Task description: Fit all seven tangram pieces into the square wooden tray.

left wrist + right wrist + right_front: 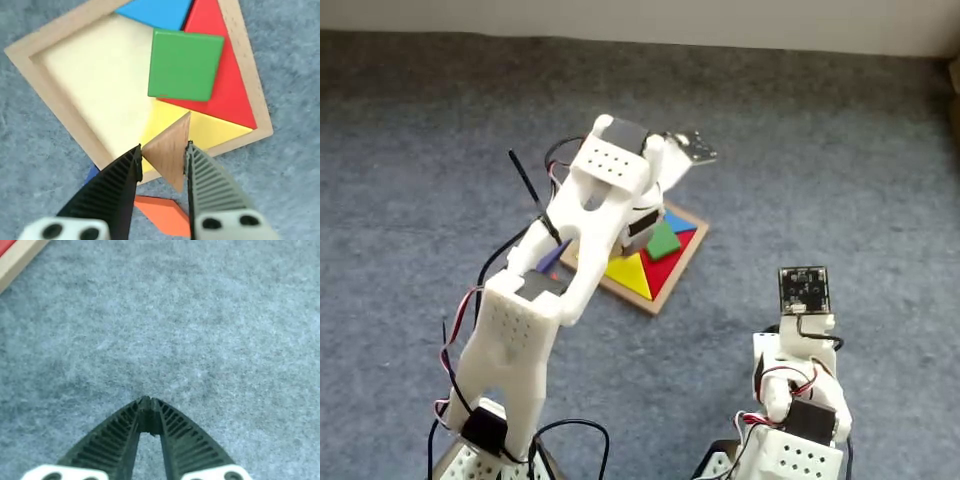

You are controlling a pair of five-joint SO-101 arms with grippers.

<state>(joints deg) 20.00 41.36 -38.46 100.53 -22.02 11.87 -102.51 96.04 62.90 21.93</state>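
**A:** Left tool [163, 149] grasping a plain wooden triangle [170, 156] above the square wooden tray's [52, 90] rim.

**B:** Room inside?

**A:** About half the floor is bare. Four pieces are in: blue piece [155, 12], red triangle [235, 95], green square [185, 65], yellow triangle [215, 130]. One orange parallelogram [162, 216] lies on the grey carpet [295, 60]. Right tool [149, 402] clenched, well apart.

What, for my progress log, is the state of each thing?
Left gripper: shut on wooden triangle.
Right gripper: shut, empty.
Tray: partly filled.
Green square: lying over red triangle.
Yellow triangle: seated in tray.
Blue piece: seated in tray.
Orange piece: outside, on carpet.
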